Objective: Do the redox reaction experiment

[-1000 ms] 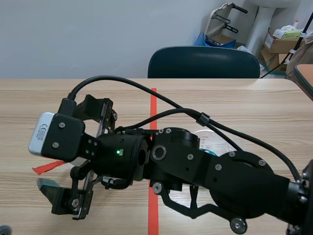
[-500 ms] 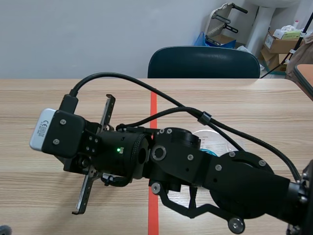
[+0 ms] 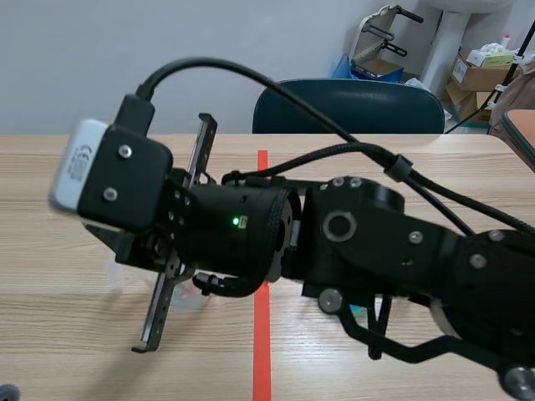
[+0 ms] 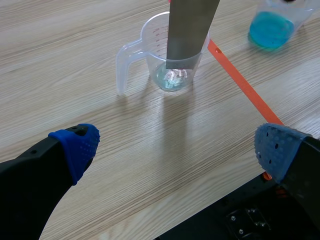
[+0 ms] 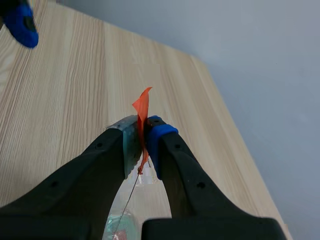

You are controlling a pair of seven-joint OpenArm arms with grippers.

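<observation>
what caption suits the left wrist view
Open left gripper facing a clear jug with a grey strip in it, blue liquid cup beyond.

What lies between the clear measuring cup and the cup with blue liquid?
Only the orange-red tape line crosses the table between measuring cup and blue-liquid cup; the left wrist view shows it.

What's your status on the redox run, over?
Left fingers open, short of the clear measuring cup. Right fingers shut on an orange-red tag. Grey strip stands at the cup; beaker of blue liquid beyond.
</observation>
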